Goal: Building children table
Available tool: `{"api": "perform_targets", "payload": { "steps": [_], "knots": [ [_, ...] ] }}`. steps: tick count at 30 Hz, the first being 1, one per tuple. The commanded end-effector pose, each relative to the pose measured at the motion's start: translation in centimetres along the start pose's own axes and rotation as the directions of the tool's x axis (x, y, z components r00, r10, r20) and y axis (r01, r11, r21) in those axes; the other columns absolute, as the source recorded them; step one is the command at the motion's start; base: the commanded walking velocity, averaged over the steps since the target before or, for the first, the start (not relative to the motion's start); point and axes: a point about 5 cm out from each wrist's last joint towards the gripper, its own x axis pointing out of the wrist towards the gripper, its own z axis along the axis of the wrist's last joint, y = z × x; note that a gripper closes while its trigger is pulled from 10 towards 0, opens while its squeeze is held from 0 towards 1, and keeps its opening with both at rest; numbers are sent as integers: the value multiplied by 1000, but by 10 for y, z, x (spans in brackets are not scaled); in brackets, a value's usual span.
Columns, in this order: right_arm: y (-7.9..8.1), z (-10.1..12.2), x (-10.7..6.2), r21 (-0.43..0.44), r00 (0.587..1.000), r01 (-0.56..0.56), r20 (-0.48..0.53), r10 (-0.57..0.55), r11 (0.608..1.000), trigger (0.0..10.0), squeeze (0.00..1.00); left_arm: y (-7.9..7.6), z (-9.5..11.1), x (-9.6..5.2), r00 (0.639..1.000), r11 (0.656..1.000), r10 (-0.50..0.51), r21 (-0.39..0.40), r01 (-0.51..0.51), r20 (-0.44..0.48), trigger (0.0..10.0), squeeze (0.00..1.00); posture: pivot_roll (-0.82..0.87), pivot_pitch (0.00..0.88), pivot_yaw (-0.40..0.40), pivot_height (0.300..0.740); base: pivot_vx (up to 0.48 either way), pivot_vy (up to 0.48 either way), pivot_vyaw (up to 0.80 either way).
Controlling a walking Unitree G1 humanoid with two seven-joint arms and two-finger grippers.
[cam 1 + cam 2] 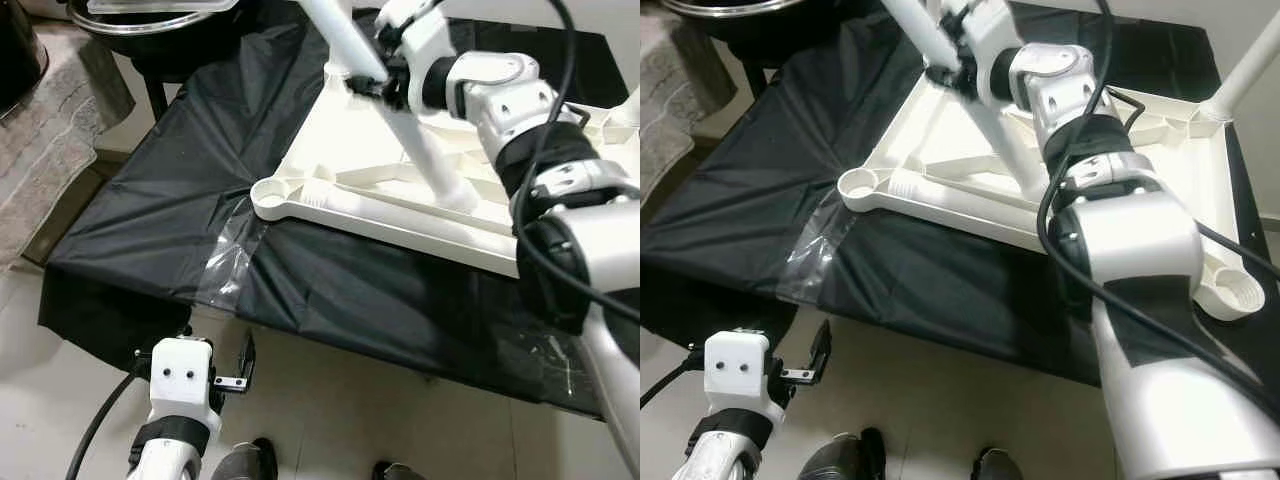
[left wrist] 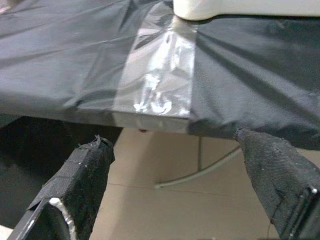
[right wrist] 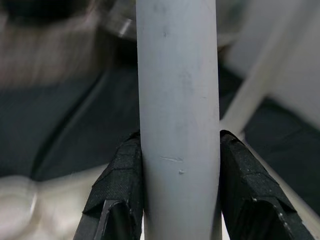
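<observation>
white table leg [image 3: 177, 120] clamped between the right gripper [image 1: 372, 82] fingers, rising tilted over the upturned white tabletop [image 1: 400, 215] on black sheeting [image 1: 160, 200]. left gripper [image 2: 185, 200] released, fingers apart, low beside the sheet's taped edge [image 2: 155, 95].

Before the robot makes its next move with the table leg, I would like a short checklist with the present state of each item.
1. Right claw shut on the white leg: ok, a finger on each side.
2. Leg seated in a socket of the upturned tabletop: not yet, its lower end is over the middle of the tabletop.
3. Near corner socket free for a leg: ok.
4. Tabletop lying on the black cloth: ok.
5. Left claw open and apart from the work, low before the cloth's edge: ok.
</observation>
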Motion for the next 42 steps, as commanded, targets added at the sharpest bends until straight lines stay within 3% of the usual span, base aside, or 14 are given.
{"api": "perform_targets", "payload": {
  "steps": [1,6,11,12,17,20,23,27,29,30,31,37,38,42],
  "knots": [
    [-6,22,-2,22,994,48,101,-50,999,0,0,2,-6,-1,1000,1000,9,-5,-9,-20,10000,0,20,128,15,740,0,0,0],
    [-19,48,-9,163,948,139,263,-179,977,0,0,4,-2,6,1000,1000,16,-1,-16,13,10000,0,19,106,13,740,0,0,0],
    [-24,61,-14,344,892,99,386,-237,934,0,0,7,3,13,999,1000,11,-6,-11,40,10000,0,22,94,6,740,0,0,0],
    [-22,58,-14,386,881,72,408,-240,920,0,0,7,6,15,999,1000,-3,5,3,53,10000,1000,20,90,5,740,0,0,0],
    [-9,34,-7,526,857,-64,464,-223,848,0,0,4,17,24,991,995,-83,72,75,106,10000,1000,29,77,9,740,0,0,0],
    [-2,25,-4,537,846,-96,488,-215,838,0,0,3,21,28,987,991,-110,92,99,120,10000,1000,29,77,9,740,0,0,0],
    [-2,25,-4,541,845,-94,488,-221,836,0,0,3,21,28,986,991,-110,92,99,122,10000,1000,29,77,9,740,0,0,0],
    [14,9,1,584,834,-192,521,-183,789,0,0,-5,29,36,967,977,-213,39,210,137,10000,1000,33,76,7,740,0,0,0],
    [28,-4,6,592,841,-222,518,-155,775,0,0,-9,33,41,954,963,-265,88,255,142,10000,1000,41,73,7,740,0,0,0],
    [63,-28,13,605,850,-286,519,-95,743,0,0,-13,41,53,921,916,-364,230,328,140,10000,1000,46,73,11,740,0,0,0],
    [72,-34,13,608,849,-303,522,-82,734,0,0,-13,43,56,912,901,-386,266,342,136,10000,1000,46,73,11,740,0,0,0],
    [90,-41,16,647,850,-342,522,-69,681,0,0,-14,42,65,908,873,-407,334,356,96,10000,1000,46,73,11,740,0,0,0],
    [99,-44,17,664,851,-361,521,-60,654,0,0,-14,42,70,908,855,-411,379,353,80,10000,0,46,73,11,740,0,0,0],
    [113,-47,17,680,850,-395,526,-36,618,0,0,-14,43,77,903,826,-423,438,354,68,10000,0,45,75,13,740,0,0,0]
  ]
}}
